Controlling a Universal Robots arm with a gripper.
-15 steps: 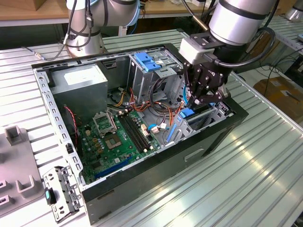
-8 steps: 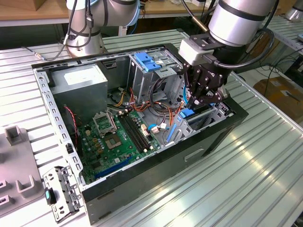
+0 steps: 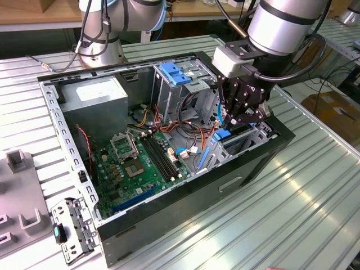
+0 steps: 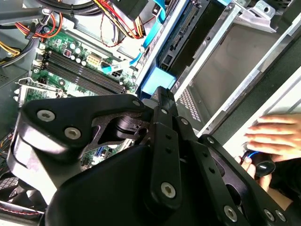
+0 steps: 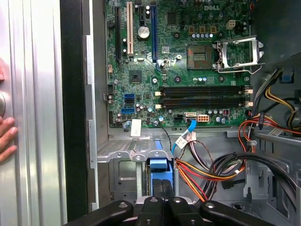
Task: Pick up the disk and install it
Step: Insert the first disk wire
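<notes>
The disk [image 3: 225, 135] stands on edge in the drive bay at the front corner of the open computer case [image 3: 169, 194], on the exterior view's right. Its blue plastic end [image 5: 160, 165] faces up, and its black edge with the connector [image 4: 184, 29] runs down into the metal bay. My gripper [image 3: 235, 125] reaches straight down from above and is shut on nothing, its tips at the blue end of the disk [image 4: 157, 81]. Both black fingers [image 5: 161, 187] sit close together with nothing between them. The lower part of the disk is hidden by the bay walls.
The green motherboard [image 3: 143, 160] lies on the case floor, with loose red, yellow and black cables [image 5: 211, 172] beside the bay. A blue latch [image 3: 177, 74] tops the upper drive cage, and the grey power supply [image 3: 95, 95] is at the back. A person's hand [image 4: 276, 136] rests on the table outside the case.
</notes>
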